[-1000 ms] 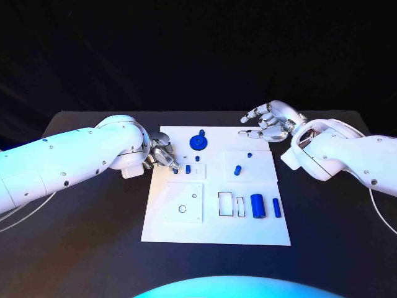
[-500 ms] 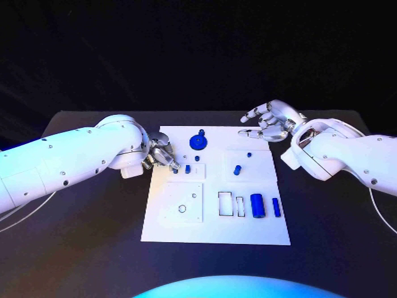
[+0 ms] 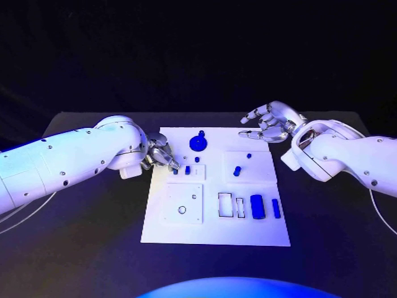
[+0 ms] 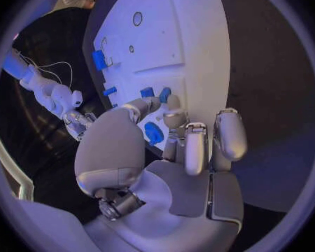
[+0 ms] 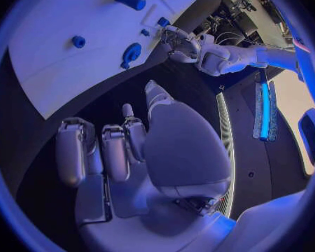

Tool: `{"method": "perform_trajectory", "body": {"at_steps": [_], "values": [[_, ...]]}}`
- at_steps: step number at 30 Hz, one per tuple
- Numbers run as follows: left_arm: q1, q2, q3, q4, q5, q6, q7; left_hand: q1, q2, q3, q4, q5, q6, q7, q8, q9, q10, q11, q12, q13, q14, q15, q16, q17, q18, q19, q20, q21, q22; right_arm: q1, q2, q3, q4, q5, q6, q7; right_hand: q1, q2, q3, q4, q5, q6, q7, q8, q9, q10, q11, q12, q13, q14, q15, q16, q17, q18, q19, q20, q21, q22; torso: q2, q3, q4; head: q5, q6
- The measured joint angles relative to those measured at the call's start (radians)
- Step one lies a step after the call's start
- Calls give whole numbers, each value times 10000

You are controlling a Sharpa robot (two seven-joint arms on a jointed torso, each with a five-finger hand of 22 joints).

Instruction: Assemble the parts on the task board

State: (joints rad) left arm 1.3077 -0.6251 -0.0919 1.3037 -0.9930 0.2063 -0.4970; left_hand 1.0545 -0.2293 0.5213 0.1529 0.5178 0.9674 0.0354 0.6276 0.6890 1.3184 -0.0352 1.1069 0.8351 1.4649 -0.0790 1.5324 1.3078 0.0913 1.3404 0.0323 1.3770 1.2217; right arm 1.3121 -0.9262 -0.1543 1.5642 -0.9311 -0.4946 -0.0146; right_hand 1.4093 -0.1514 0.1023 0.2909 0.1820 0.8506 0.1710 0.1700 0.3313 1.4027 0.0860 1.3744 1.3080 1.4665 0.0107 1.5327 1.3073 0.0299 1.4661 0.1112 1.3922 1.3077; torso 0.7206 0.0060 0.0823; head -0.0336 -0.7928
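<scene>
The white task board point(image 3: 212, 233) lies in the middle of the black table. My left hand point(image 3: 158, 154) hovers over the board's far left edge, fingers curled down. In the left wrist view, thumb and fingers point(image 4: 173, 117) are closed above a small blue part point(image 4: 154, 133) on the board point(image 4: 171, 33). Two small blue pegs point(image 3: 188, 168) stand just beside that part. A round blue part point(image 3: 198, 142) stands at the far end. My right hand point(image 3: 270, 122) hovers off the board's far right corner with its fingers apart and its palm point(image 5: 129, 151) holding nothing.
A thick blue cylinder point(image 3: 257, 206) and a thin blue bar point(image 3: 276, 208) lie at the board's near right beside an empty rectangular slot point(image 3: 225, 205). Another peg point(image 3: 237, 169) stands mid-board. A square plate with holes point(image 3: 182, 203) lies at the near left.
</scene>
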Motion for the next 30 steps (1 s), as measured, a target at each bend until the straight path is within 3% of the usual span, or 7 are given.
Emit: {"method": "perform_trajectory", "body": {"at_steps": [4,13,21,24,26,27,30], "values": [[-6,-15,-6,-57,-3,-41,-30,-9,-12,-418,418,-594,18,-18,-6,-9,-16,15,-2,-13,0,0,0,0,0,0,0,-40,0,0,6,0,0,0,-7,12,0,0,0,0,0,0,0,0,0,0,0,0,1,0,0,0,0,0,0,0,0,0,-1,0,0,-12,5],[-10,-21,-6,-76,-7,-134,-50,-8,-12,-778,778,-852,37,-35,-63,-12,-51,50,-2,-60,0,1,0,-1,0,0,0,-41,-28,0,6,0,-6,-1,-17,26,0,0,0,0,0,0,0,0,1,0,0,0,1,0,0,0,8,0,0,0,0,-1,2,2,1,-26,7],[-32,-140,22,-47,34,-378,-30,-6,-10,-1214,1389,-1731,-43,41,-120,-26,-178,103,-102,-196,1,1,0,-2,0,-1,0,-146,-138,0,7,0,-9,-1,-25,35,0,0,0,0,0,0,0,0,1,0,0,0,0,0,0,0,7,0,0,0,0,-2,5,2,3,-35,10],[-48,-253,35,-23,306,-599,141,45,41,-1427,1392,-1776,-492,296,-344,-72,-1158,270,-1099,-1504,17,102,-503,-2,118,-896,96,-933,-1289,-1,6,0,-10,-1,-30,39,0,0,0,0,0,0,0,0,1,0,0,0,-1,0,0,0,7,0,0,0,0,-2,5,2,3,-42,12],[-49,-313,46,-2,635,-781,368,174,170,-1568,1386,-1776,-1234,636,-598,-161,-2293,628,-1919,-2346,-531,458,-1573,-1066,544,-2523,334,-2461,-3290,-3,4,0,-11,-1,-34,41,0,0,0,0,0,0,0,0,1,0,0,0,-1,0,0,0,7,0,0,0,0,-3,3,4,4,-49,12],[-46,-345,59,15,888,-923,568,246,241,-1659,1380,-1776,-1733,884,-763,-251,-2973,885,-2289,-2600,-1520,693,-2607,-2480,677,-3435,539,-3388,-4253,-3,3,0,-11,-1,-36,42,0,0,0,0,0,0,0,0,1,0,0,0,-1,0,0,0,6,0,0,0,0,-3,0,4,4,-55,13],[-43,-406,61,64,1455,-1282,1091,599,247,-2051,1379,-1776,-2773,1435,-1072,-703,-4332,1430,-3136,-3305,-3719,1217,-4544,-5082,702,-4352,1051,-4775,-5334,-3,2,0,-12,-1,-42,45,0,0,0,0,0,0,0,0,1,0,0,0,-1,0,0,0,6,0,0,0,0,-3,-1,4,7,-66,32]]}}
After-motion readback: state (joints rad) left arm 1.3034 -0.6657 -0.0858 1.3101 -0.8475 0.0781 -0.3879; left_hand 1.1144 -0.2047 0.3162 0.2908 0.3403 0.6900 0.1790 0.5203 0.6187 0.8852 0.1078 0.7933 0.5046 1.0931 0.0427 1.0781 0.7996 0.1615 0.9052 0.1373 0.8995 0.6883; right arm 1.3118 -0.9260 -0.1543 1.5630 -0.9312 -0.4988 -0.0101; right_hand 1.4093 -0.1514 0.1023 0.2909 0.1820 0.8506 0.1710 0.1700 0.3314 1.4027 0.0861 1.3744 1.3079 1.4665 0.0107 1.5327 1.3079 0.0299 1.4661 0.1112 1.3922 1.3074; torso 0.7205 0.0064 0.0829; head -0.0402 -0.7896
